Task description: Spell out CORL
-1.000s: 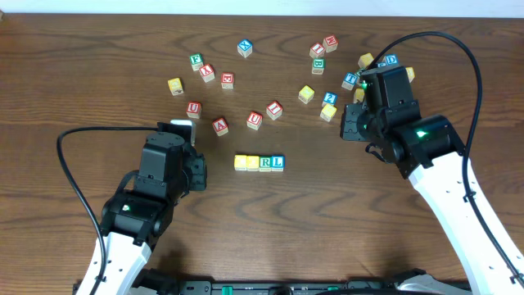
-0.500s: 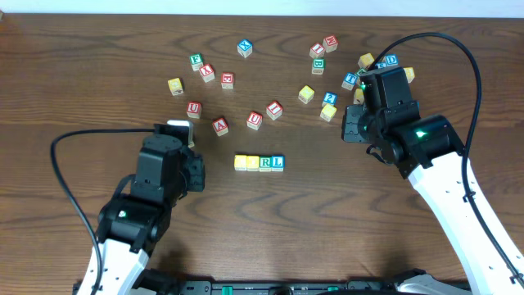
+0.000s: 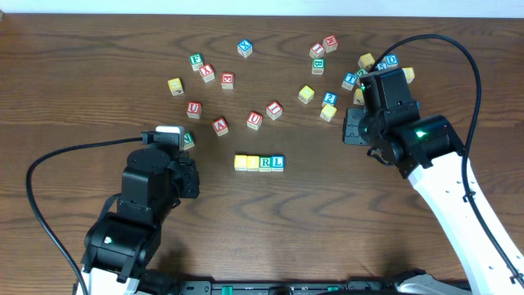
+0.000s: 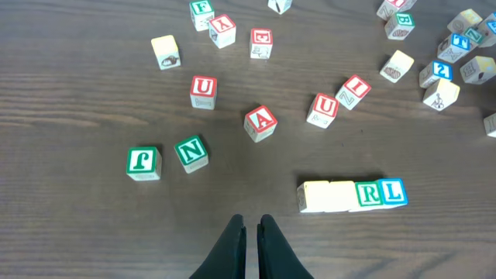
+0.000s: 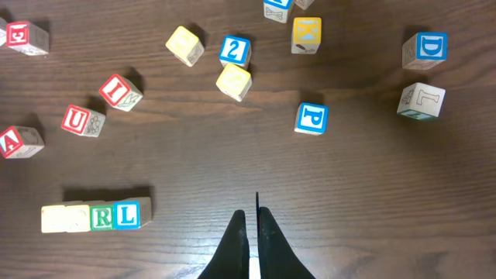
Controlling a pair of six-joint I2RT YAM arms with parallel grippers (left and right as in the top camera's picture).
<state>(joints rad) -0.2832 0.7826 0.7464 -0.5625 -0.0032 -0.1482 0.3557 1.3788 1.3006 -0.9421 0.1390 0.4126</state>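
Four letter cubes stand touching in a row at the table's middle: two yellow-faced cubes [image 3: 241, 162] [image 3: 253, 162], the green R cube [image 3: 265, 162] and the blue L cube [image 3: 277, 162]. The row also shows in the left wrist view [image 4: 353, 194] and the right wrist view [image 5: 93, 217]. My left gripper [image 4: 251, 227] is shut and empty, left of and nearer than the row. My right gripper [image 5: 253, 217] is shut and empty, to the right of the row.
Loose cubes lie scattered beyond the row: red U [image 3: 193, 108], red A [image 3: 219, 125], red U [image 3: 255, 120], red I [image 3: 274, 109], green N [image 4: 191, 152], green J [image 4: 143, 163], blue P [image 5: 311, 118], blue 2 [image 5: 234, 50], blue D [image 5: 431, 48]. Cables trail from both arms.
My left arm has risen a little, staying to the left of the row. The right arm and the four cubes have stayed in place.
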